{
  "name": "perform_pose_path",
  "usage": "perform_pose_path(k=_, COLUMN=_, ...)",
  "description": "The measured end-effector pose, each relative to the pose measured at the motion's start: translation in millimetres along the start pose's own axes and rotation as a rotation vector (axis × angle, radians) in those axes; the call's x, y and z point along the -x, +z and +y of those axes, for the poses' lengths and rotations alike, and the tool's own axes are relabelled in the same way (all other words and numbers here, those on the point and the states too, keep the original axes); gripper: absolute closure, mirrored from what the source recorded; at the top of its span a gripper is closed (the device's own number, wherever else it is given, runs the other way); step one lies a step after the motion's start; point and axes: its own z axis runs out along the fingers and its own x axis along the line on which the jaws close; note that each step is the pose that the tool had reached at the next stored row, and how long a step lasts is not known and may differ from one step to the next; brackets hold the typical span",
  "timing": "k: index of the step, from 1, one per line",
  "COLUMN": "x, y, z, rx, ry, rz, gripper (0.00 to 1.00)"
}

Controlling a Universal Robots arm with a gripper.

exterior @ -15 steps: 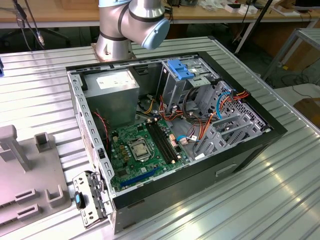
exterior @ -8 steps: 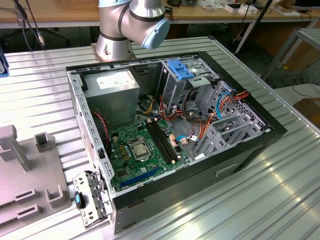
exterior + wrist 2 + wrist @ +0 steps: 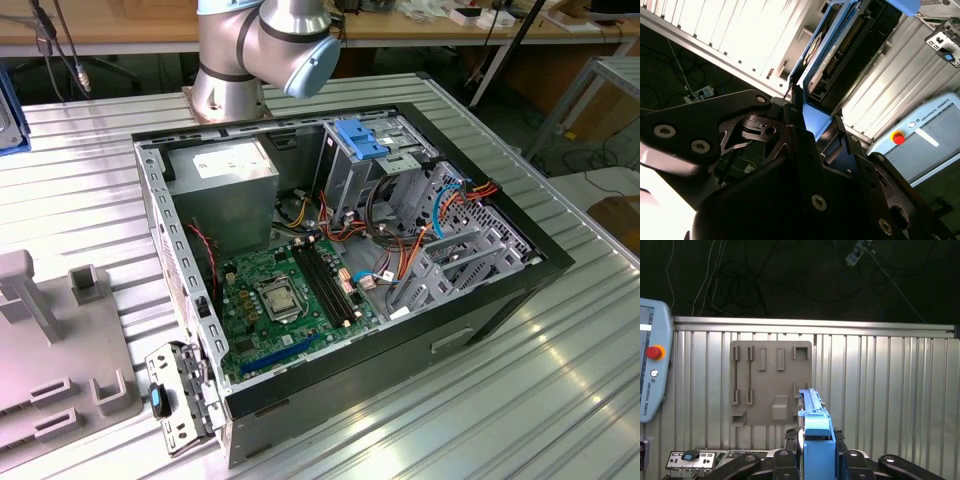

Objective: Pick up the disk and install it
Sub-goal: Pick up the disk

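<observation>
Gripper (image 3: pixel 816 444) closed on one end of the disk (image 3: pixel 812 407), jaws pinching the blue carrier rail from both sides. Same hold visible in the second wrist view: gripper (image 3: pixel 816 125), disk (image 3: pixel 826 55).

Grip taken on the rail rather than the metal body, probably to keep pressure off the drive and its circuit board. Disk sticking straight out from the fingers with the long free end ahead, likely for leading into a bay.

Carried in the air, well apart from the ribbed metal table (image 3: pixel 890 390) and the grey slotted fixture (image 3: pixel 772 382) lying on it. Teach pendant (image 3: pixel 650 370) at the table edge.

In the exterior view, open computer case (image 3: pixel 480 320) on the table. Inside it, tall drive cage (image 3: pixel 385 185) with fixed blue bracket (image 3: pixel 362 138), near the arm's base (image 3: pixel 255 50). Disk not yet installed, by the look of it.
</observation>
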Motion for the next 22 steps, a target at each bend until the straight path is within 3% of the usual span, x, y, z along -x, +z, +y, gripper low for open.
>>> perform_pose_path(k=22, x=-0.6, y=0.8, z=-25.7, rx=-0.0001, ry=0.0, rz=0.0, gripper=0.63)
